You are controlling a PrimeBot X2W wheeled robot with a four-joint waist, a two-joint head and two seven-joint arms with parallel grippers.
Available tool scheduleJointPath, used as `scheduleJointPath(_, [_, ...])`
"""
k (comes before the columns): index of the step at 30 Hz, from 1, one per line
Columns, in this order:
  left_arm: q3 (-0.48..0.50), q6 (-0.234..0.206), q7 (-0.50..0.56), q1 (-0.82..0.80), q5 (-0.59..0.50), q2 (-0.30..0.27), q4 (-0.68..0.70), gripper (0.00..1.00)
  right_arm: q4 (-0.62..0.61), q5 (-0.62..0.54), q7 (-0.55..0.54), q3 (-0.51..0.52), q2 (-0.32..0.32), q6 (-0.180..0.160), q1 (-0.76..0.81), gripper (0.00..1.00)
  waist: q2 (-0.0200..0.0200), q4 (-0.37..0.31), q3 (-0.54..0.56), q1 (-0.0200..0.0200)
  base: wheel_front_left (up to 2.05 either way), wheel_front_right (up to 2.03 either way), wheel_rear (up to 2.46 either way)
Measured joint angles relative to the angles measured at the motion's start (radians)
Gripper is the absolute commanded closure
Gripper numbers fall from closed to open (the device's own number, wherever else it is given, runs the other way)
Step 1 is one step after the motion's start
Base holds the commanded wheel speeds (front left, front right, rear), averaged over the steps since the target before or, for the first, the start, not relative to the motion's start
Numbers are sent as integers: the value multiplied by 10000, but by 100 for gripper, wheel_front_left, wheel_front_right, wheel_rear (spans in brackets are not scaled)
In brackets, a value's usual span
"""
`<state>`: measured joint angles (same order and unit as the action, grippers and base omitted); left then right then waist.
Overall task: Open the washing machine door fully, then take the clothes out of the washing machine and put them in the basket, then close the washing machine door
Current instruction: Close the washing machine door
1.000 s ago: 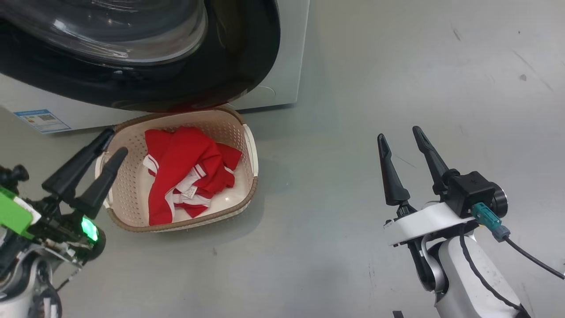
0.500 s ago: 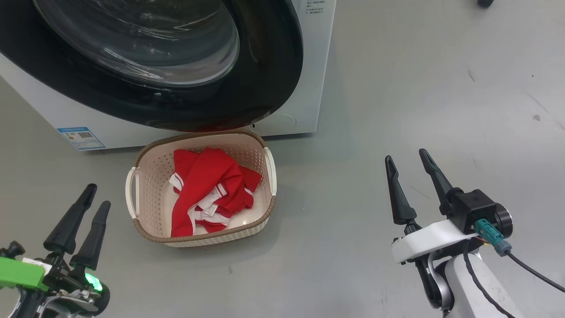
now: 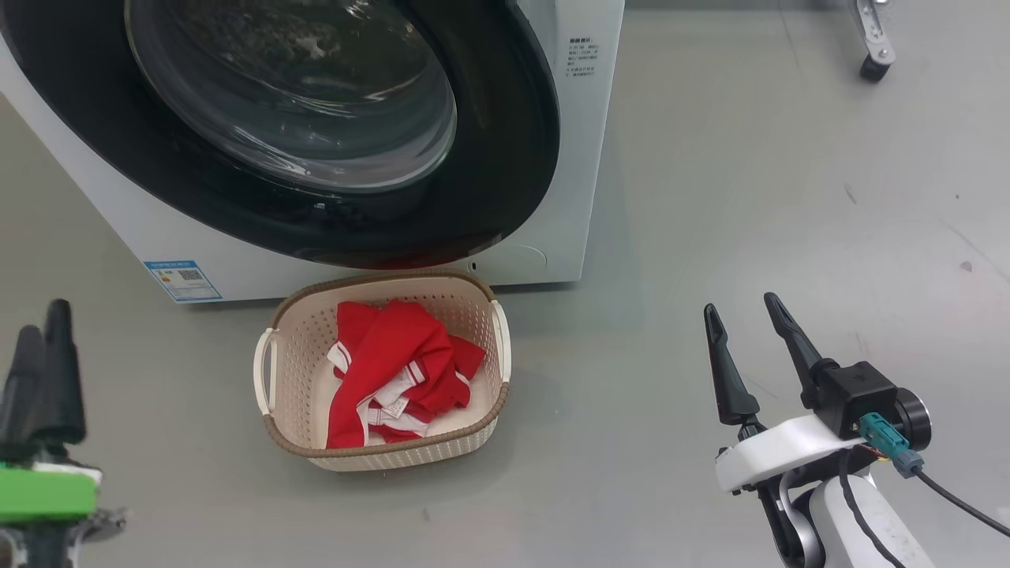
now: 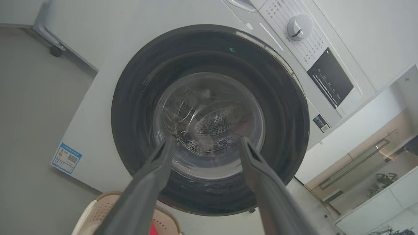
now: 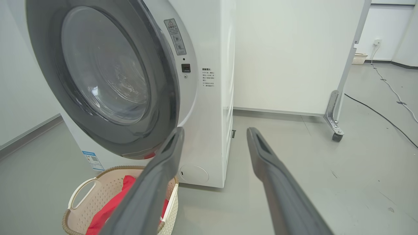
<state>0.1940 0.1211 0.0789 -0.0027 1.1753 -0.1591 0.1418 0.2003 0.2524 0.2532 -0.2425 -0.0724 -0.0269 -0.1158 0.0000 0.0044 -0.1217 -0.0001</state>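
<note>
The washing machine (image 3: 588,158) stands at the top left, white, with its door (image 3: 489,134) standing open from the front; the door (image 4: 137,98) is a black ring around a glass bowl. The cream basket (image 3: 394,461) sits on the floor right under the door and holds the red clothes (image 3: 387,355). My left gripper (image 3: 43,323) is at the lower left, well left of the basket, open and empty; its wrist view shows the left gripper (image 4: 206,140) pointing at the door glass. My right gripper (image 3: 740,306) is open and empty, off to the basket's right, and the right gripper (image 5: 215,130) faces the machine's corner.
A small blue label (image 3: 183,280) is stuck low on the machine's front. Right of the machine stands a white panel (image 5: 294,55) on a caster (image 5: 336,135). A black cable (image 5: 382,114) runs across the grey floor at the far right.
The head camera has risen, so machine and basket sit lower and smaller in view. My left gripper drew back from the basket's left rim to the lower left. Both grippers stay open.
</note>
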Motion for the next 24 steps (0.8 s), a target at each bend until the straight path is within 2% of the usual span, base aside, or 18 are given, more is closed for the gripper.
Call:
scheduleJointPath(6, [-1156,6,-1419,914,-2961,-989,-13,0,8,-12,0,50,-58,84,125,0,0,52,387,0,0,0,0])
scheduleJointPath(10, [-1430,17,-2090,1424,-4844,-989,-385,0,35,-31,0,44,-48,119,412,0,0,66,638,0,0,0,0])
scheduleJointPath(13, [-1841,-301,-2383,1756,-6013,-1093,-518,0,105,-33,0,52,-42,159,626,0,0,58,819,0,0,0,0])
scheduleJointPath(20, [-2631,-1139,-2721,2377,-7745,-1189,-838,0,211,-27,0,58,4,159,1127,0,0,-35,1136,0,0,0,0])
scheduleJointPath(24, [-2934,-1532,-2748,2411,-8048,-1087,-1035,0,228,-23,0,102,10,159,1279,0,0,-81,1196,0,0,0,0])
